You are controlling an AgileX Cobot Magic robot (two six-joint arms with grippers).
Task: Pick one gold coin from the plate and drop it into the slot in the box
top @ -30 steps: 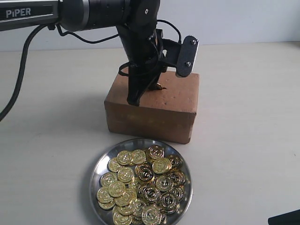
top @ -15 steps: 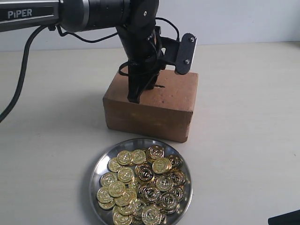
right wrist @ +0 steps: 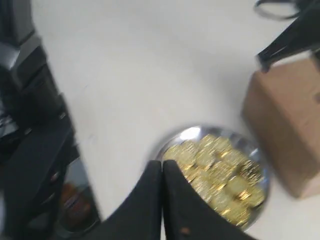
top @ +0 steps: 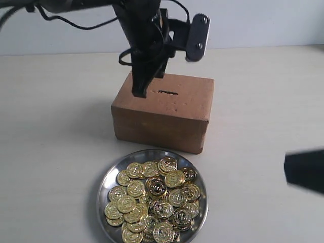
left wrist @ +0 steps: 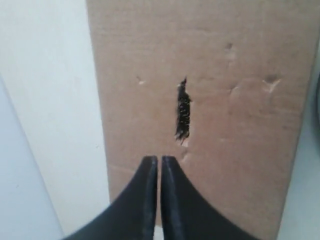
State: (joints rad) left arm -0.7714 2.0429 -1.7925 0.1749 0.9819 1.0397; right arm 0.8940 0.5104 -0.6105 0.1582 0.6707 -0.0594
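The brown cardboard box (top: 162, 114) stands in the middle of the table, its dark slot (top: 167, 92) on the top face. The slot (left wrist: 183, 111) also shows in the left wrist view. My left gripper (top: 138, 92) hangs just above the box top, left of the slot; its tips (left wrist: 159, 160) are shut with nothing between them. The silver plate (top: 108, 178) in front of the box holds several gold coins (top: 152, 198). My right gripper (right wrist: 162, 164) is shut and empty, raised over the table beside the plate (right wrist: 187, 133). Its blurred dark shape (top: 305, 170) enters at the right edge.
The left arm's camera bracket (top: 196, 37) sticks out above the box's back right. Dark equipment (right wrist: 30, 120) stands past the table edge in the right wrist view. Pale tabletop (top: 263, 101) surrounds box and plate.
My left gripper has risen off the box top, and the coin seen at the slot is gone. The right arm has moved into view from the lower right.
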